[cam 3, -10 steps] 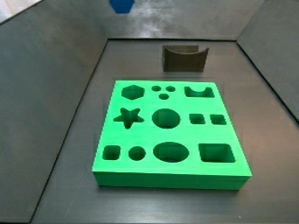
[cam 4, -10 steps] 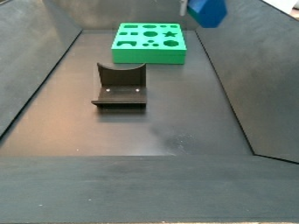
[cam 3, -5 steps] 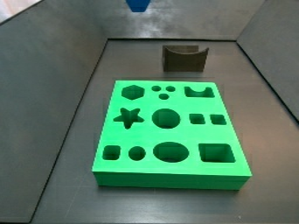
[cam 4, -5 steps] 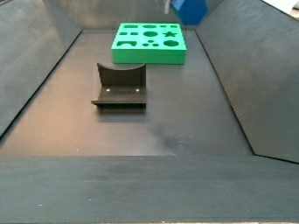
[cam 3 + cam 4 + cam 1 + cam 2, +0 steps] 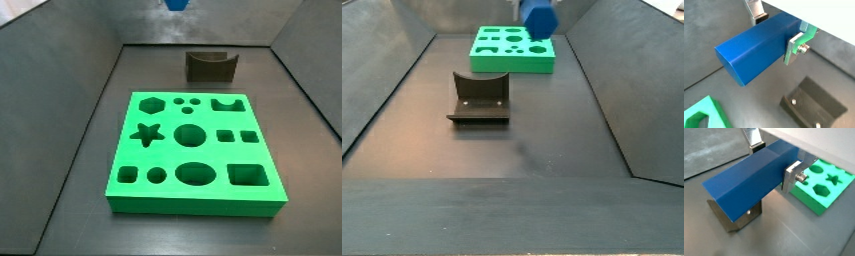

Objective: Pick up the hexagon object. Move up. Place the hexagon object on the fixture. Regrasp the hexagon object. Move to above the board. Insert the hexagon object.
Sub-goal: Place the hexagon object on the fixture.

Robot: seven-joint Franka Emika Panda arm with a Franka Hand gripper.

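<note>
We find the fixture (image 5: pixel 478 98) mid-bench and empty. Beyond it, the pincer (image 5: pixel 777 31) carries the hexagon object (image 5: pixel 540 17) clamped aloft near the board (image 5: pixel 512 49) at the far edge, long axis level.

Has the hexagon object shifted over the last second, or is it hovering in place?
Yes. The hexagon object, held in the end effector, has shifted leftward in a side view, now overlapping the board.
</note>
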